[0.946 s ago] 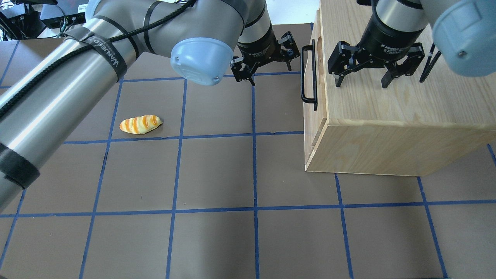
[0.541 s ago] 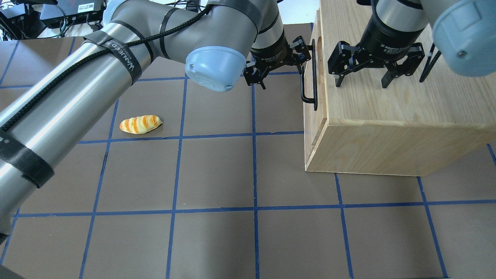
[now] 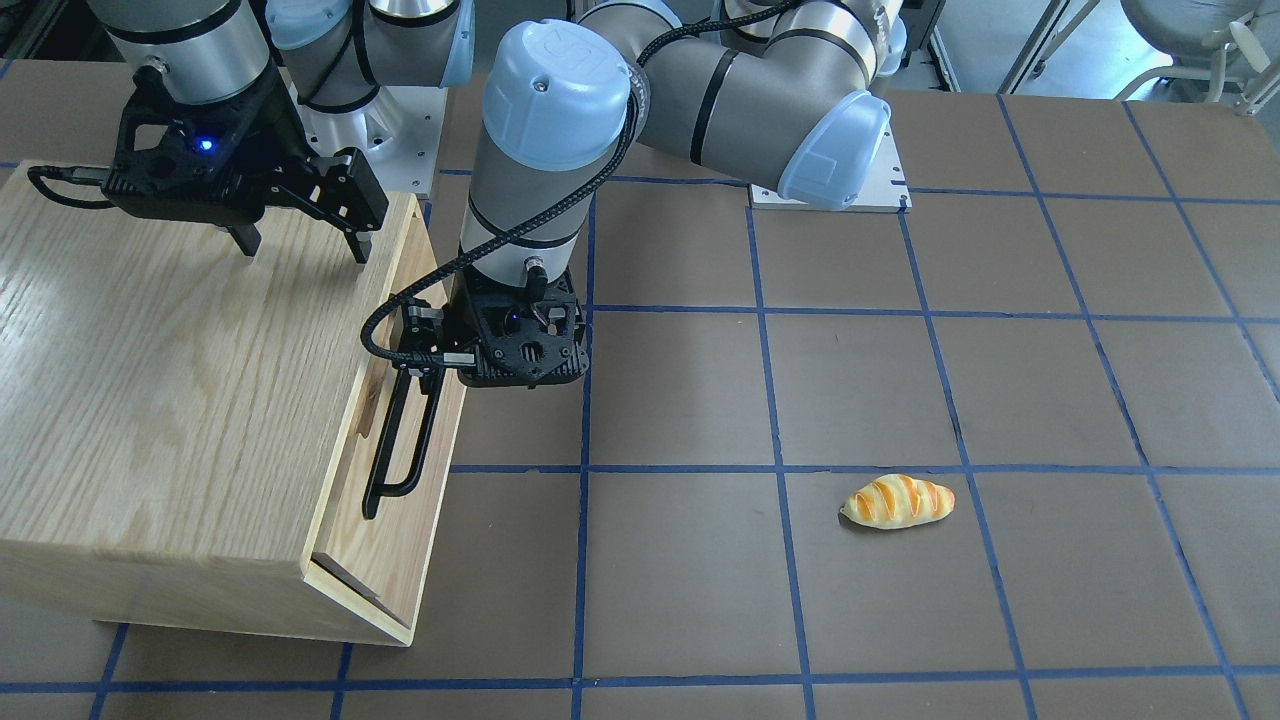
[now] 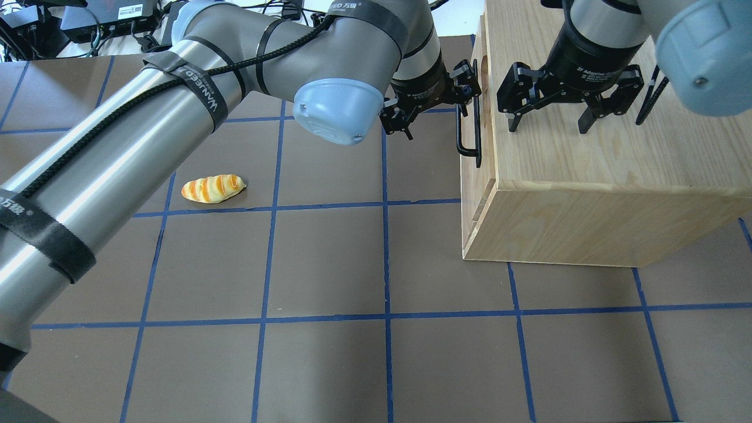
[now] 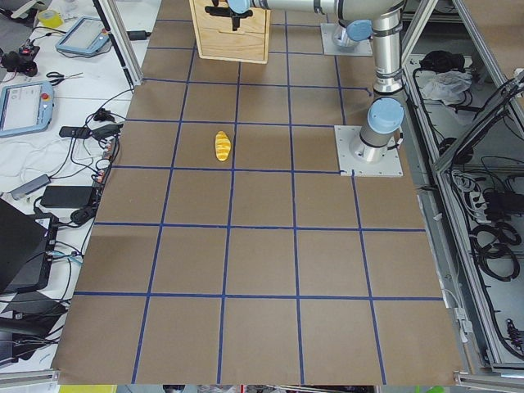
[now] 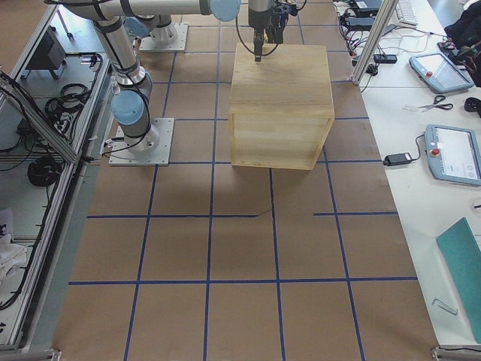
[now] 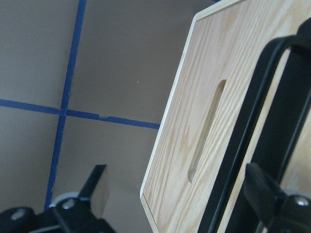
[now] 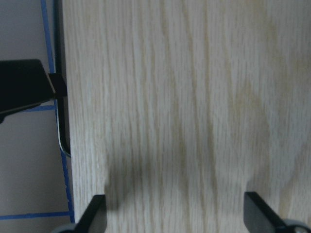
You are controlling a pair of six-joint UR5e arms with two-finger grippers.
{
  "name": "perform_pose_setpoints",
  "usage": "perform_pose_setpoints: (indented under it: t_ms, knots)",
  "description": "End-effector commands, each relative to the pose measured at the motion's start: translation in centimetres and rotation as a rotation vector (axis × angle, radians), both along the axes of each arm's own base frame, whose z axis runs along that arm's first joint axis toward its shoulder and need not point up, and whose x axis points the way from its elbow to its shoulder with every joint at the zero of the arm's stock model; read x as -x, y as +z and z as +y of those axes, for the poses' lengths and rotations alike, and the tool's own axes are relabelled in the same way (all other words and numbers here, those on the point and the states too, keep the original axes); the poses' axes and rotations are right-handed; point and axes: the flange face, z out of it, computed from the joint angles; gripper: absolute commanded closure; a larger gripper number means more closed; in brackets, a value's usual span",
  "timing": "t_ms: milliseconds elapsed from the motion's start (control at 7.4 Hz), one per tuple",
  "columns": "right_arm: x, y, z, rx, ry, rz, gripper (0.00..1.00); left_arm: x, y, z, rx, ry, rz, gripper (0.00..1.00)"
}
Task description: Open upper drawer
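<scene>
Brown table [image 4: 329, 364], blue tape grid [image 4: 386, 264]

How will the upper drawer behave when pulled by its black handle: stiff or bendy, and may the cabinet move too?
The upper drawer looks like wood with a metal handle, so it is probably stiff. The cabinet seems not fastened down, so it might slide too; the right gripper hovers over its top.

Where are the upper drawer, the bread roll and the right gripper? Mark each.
upper drawer [image 4: 477, 138], overhead view, on its black bar handle.
bread roll [image 4: 212, 188], overhead view, its middle.
right gripper [image 4: 548, 126], overhead view, midway between fingertips.
</scene>
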Motion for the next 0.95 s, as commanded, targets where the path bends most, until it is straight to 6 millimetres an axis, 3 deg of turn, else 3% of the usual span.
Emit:
perform_pose_setpoints:
  t_ms: [0,811]
  knots:
    - [0.01,0.00,0.00,0.000,0.000,0.001,0.00,0.11,-0.60,-0.15,-0.007,-0.003,-0.005,0.00]
    - [0.01,0.00,0.00,0.000,0.000,0.001,0.00,0.13,-1.26,-0.36,-0.013,-0.004,-0.016,0.00]
